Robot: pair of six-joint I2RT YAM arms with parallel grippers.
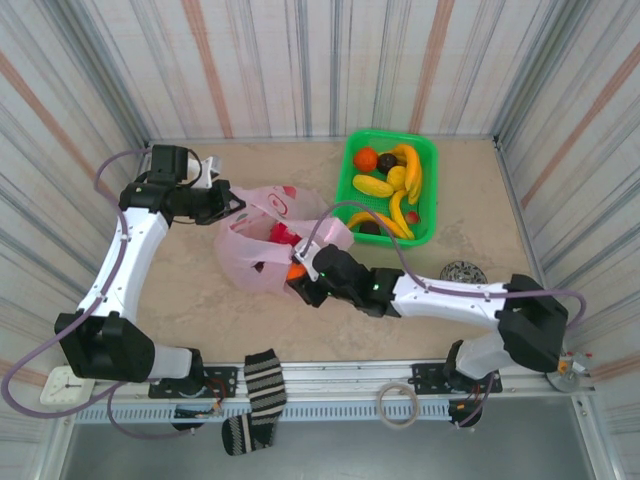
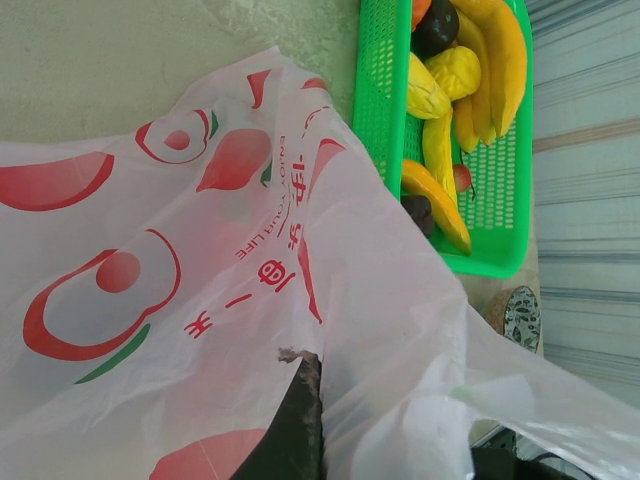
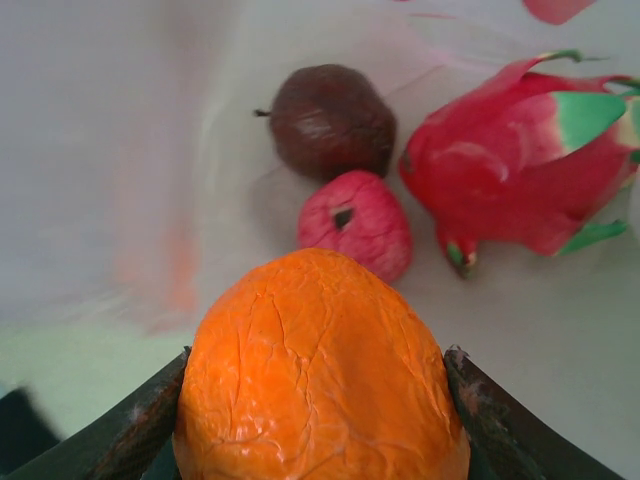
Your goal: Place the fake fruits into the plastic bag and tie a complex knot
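The top view holds one pink plastic bag [image 1: 262,240] at centre, the left wrist view one green basket [image 2: 378,70] at upper right, and the right wrist view four fruits: one orange fruit [image 3: 320,370] at bottom, one dark purple fruit [image 3: 332,120], one small pink-red fruit [image 3: 358,222] and one dragon fruit [image 3: 520,160] at upper right.

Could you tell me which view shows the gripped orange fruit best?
The right wrist view: the orange fruit sits large and sharp between the fingers. The top view gives a small orange patch at the plastic bag.
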